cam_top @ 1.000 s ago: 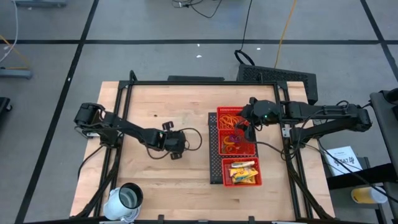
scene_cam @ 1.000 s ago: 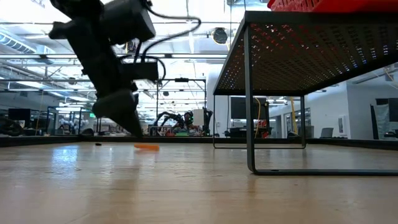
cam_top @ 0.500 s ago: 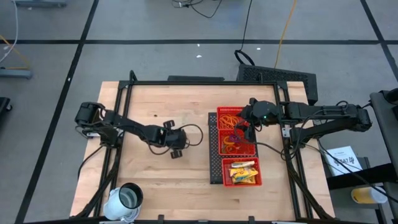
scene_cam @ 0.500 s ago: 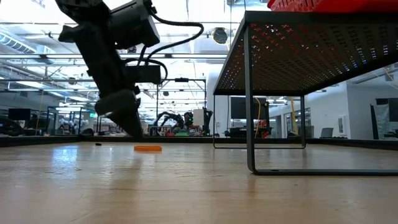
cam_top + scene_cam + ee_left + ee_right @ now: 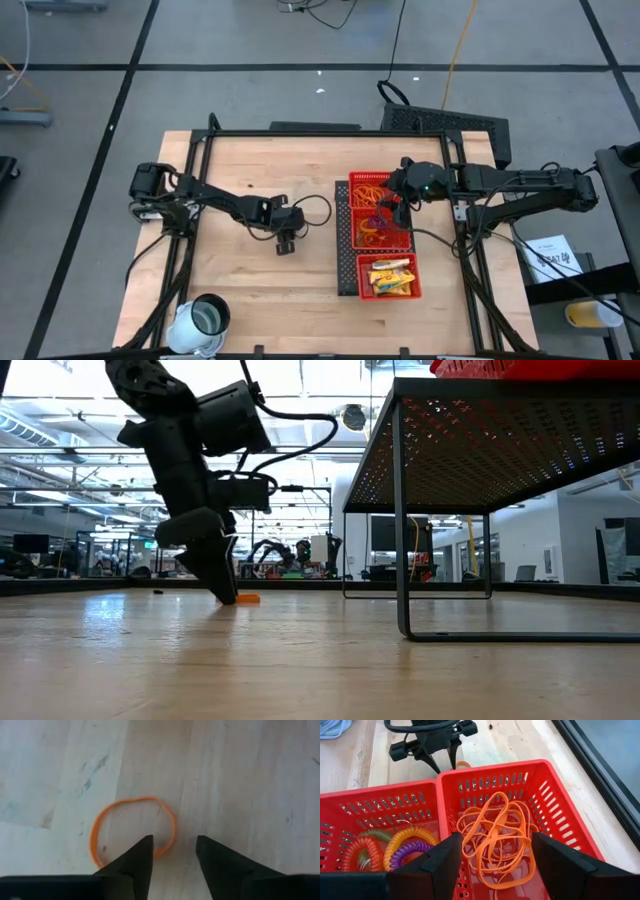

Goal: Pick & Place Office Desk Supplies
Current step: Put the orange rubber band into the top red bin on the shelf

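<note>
Rubber band (image 5: 132,830) is lying flat on the table (image 5: 240,290) at frame centre-left, directly under the left gripper (image 5: 173,851), whose parted fingers are straddling its near edge; right gripper (image 5: 492,857) is hovering open over the tray (image 5: 485,772).

An orange rubber band (image 5: 133,830) is seen on pale wood table (image 5: 240,780); red mesh tray (image 5: 555,815); black fingers (image 5: 132,865).

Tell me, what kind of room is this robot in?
It looks like a robot lab or workshop. The wooden table sits in a black frame on a grey taped floor, cables trail across it, and the low view shows a big open hall with ceiling lights and more equipment behind.
</note>
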